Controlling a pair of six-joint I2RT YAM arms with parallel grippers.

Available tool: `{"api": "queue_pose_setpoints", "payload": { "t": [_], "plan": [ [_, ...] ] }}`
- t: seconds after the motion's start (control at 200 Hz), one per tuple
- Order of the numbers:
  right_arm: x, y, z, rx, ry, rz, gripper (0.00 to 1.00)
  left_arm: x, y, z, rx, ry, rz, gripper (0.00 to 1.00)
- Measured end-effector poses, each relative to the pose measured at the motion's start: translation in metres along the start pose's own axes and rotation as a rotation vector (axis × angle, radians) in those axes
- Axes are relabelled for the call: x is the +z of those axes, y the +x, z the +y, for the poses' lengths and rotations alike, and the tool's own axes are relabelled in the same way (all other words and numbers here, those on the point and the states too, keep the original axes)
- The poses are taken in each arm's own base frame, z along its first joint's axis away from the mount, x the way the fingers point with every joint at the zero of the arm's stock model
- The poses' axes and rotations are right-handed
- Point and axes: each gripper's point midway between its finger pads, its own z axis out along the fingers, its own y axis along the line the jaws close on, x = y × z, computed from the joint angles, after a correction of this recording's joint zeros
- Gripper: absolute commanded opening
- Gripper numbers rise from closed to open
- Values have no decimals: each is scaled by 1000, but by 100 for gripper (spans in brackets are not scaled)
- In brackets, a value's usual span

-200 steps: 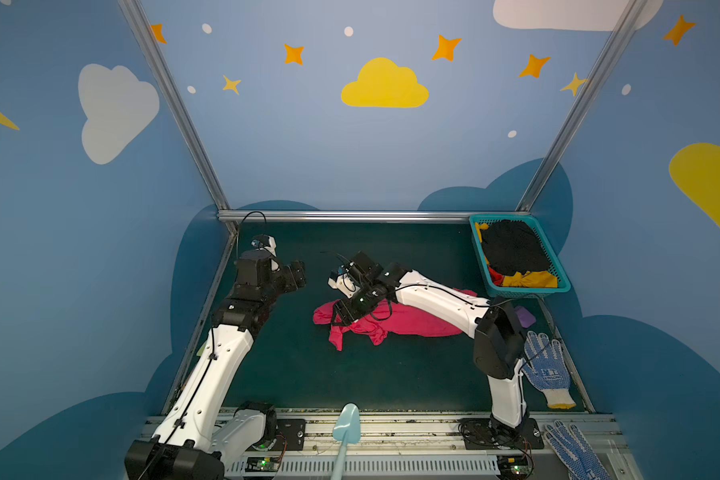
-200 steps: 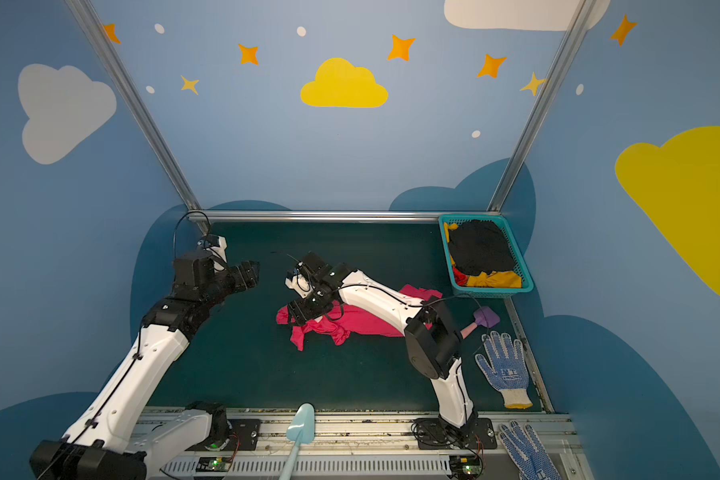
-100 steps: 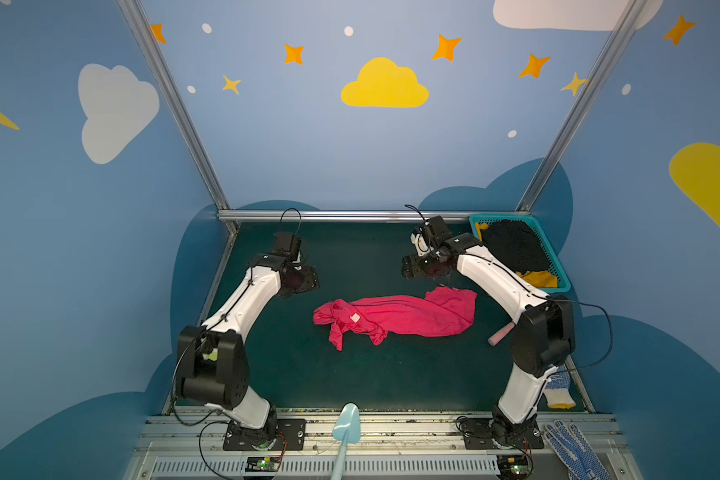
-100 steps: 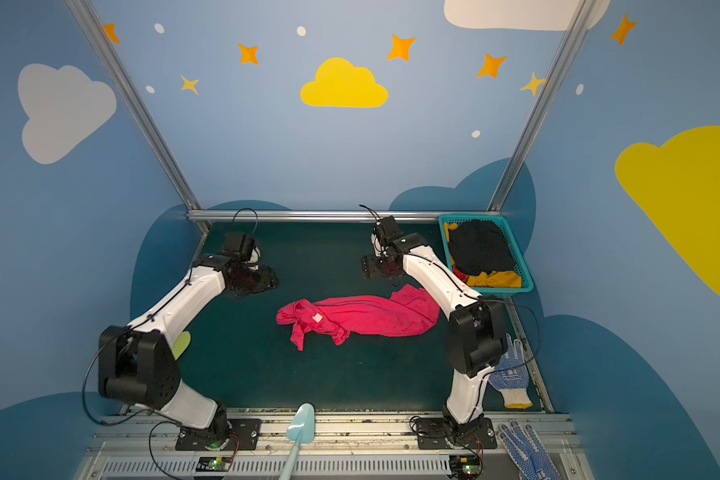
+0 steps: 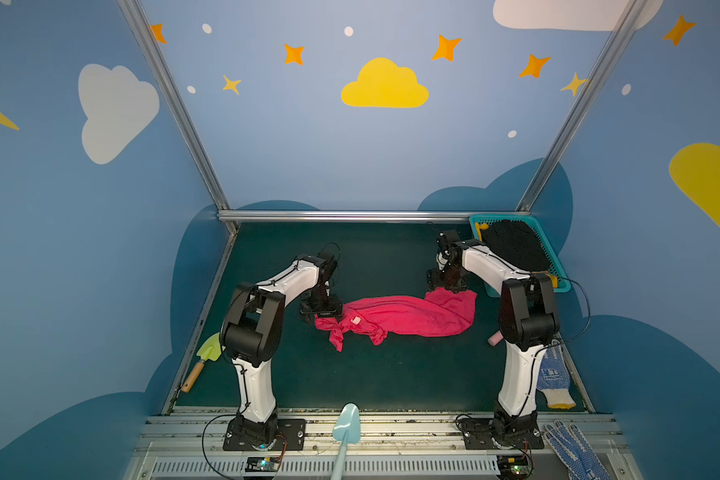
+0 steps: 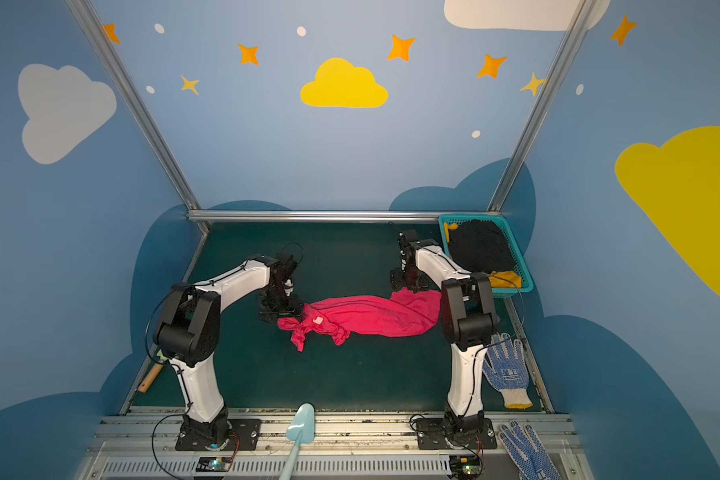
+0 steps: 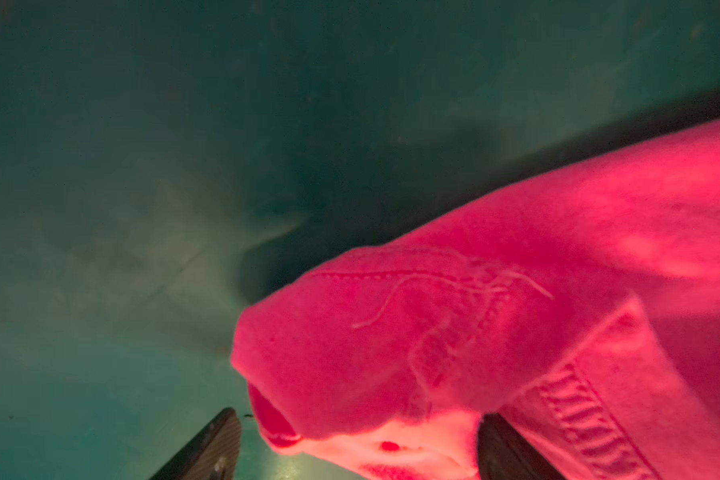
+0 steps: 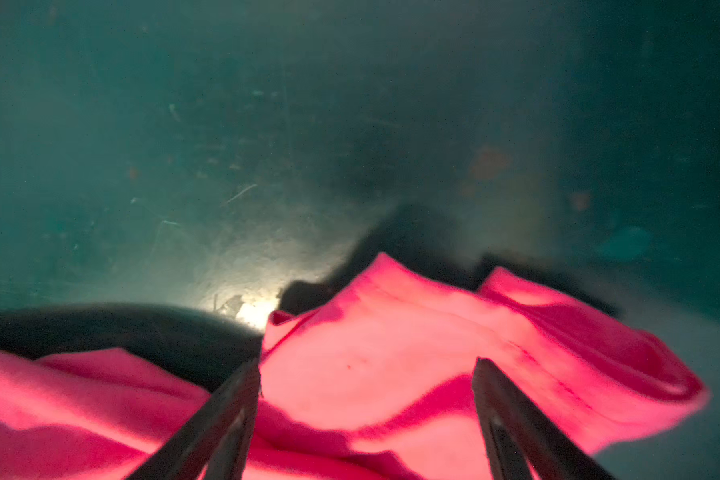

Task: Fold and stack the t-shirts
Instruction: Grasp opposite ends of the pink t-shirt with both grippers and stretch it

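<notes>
Grasp step: pink t-shirt (image 5: 408, 316) lies bunched lengthwise on bench (image 5: 371, 382), unfolded. Left end effector (image 7: 356, 415) down at collar end, jaws wide, cloth bulging between them, nothing clamped yet. Right end effector (image 8: 366, 363) same at hem end — spread over fold, not pinched. Next, likely: both close on edges, lift, spread flat. Other t-shirts (image 5: 516, 249) heaped in basket (image 5: 558, 286) — far right corner.

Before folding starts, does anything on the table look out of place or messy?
The pink t-shirt lies bunched in a long roll, not spread flat, with loose threads at a seam. A work glove and a trowel lie off to the sides.
</notes>
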Motion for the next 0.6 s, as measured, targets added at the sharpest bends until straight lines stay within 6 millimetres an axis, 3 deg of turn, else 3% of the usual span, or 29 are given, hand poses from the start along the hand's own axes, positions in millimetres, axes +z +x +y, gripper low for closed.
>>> {"api": "queue_pose_setpoints", "payload": {
  "t": [0.14,0.22,0.34,0.446,0.601],
  "plan": [
    [9,8,9,-10,-27,32,71,5,1,0,1,-9,22,73],
    [15,10,13,-16,-37,46,56,5,2,1,4,-14,25,60],
    [25,15,15,-19,-41,74,24,5,2,2,3,-26,24,40],
    [24,14,16,-17,-46,72,0,2,-1,2,12,-33,12,23],
    [18,11,17,-21,-50,59,0,-10,-13,2,18,-49,-44,5]
  ]
}}
